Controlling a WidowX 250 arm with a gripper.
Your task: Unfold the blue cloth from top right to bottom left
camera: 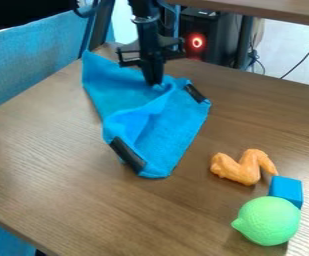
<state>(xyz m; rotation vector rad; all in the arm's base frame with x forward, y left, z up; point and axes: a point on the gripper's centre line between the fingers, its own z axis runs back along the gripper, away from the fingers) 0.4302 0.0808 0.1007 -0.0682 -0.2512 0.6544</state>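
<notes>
To the left of the cloth, a blue panel is seen beyond the edge of the table, and more blue fabric is seen below the table's near corner. The table is topped in brown wood grain, running out on every side of the cloth. The cloth itself is laid unevenly in creases and folds, with one black strip at its near left edge and another at its far right. At its far part the gripper is lowered onto it; the jaws are clenched on fabric. Behind the cloth, to the right, a black box with a glowing red ring is set below a wooden shelf, beside a dark post. Right of the cloth and nearer, an orange wing, a blue block and a green toy lemon are grouped, the block partly hidden by the lemon. Farther right and behind, a black cord is stretched before a white background.
</notes>
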